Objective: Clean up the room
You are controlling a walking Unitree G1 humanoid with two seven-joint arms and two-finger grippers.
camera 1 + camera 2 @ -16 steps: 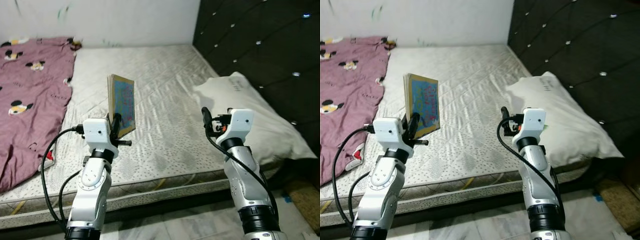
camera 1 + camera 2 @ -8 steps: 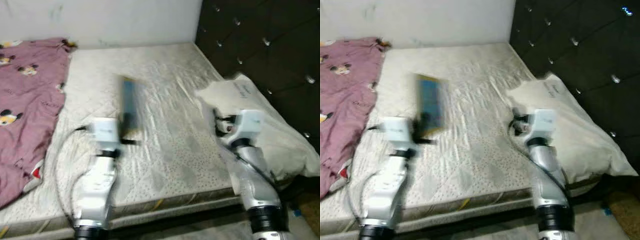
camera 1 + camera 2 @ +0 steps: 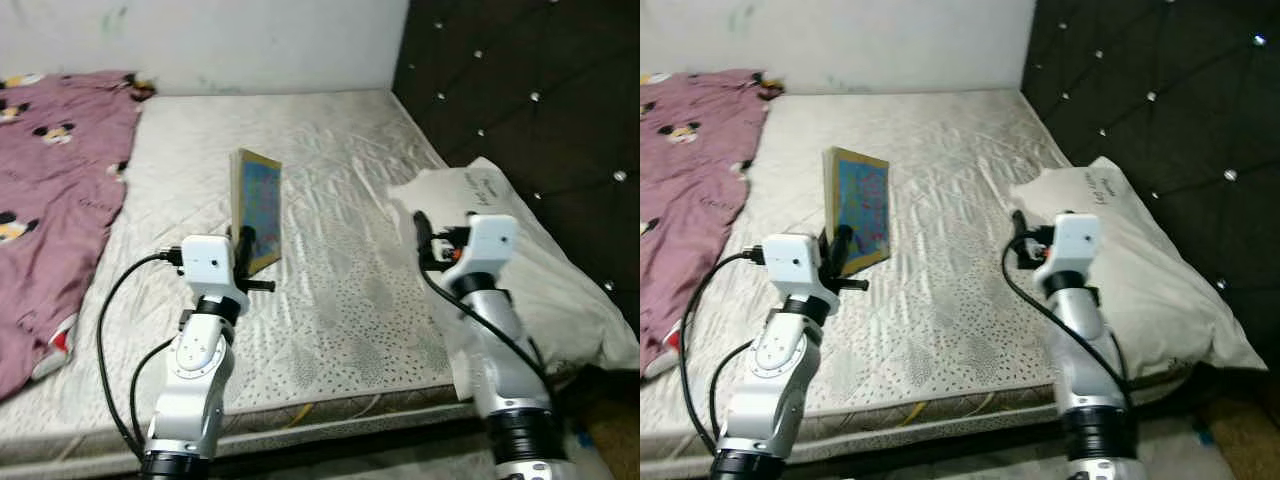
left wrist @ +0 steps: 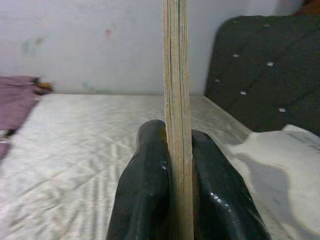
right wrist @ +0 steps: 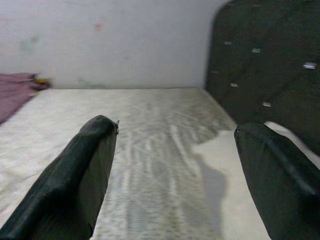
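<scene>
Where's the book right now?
The book stands upright, clamped in the left gripper, held above the mattress on the robot's left, with the white pillow off to the right.

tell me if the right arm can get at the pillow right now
Probably yes. The right end effector is open and holds nothing, and the pillow lies just beside it on the mattress with nothing between them.

left gripper (image 4: 178,165) clamps thin book (image 4: 177,75) edge-on, upright between both black fingers (image 4: 145,185). beyond the jaws: pale mattress (image 4: 90,130), dark tufted headboard (image 4: 270,65).
</scene>
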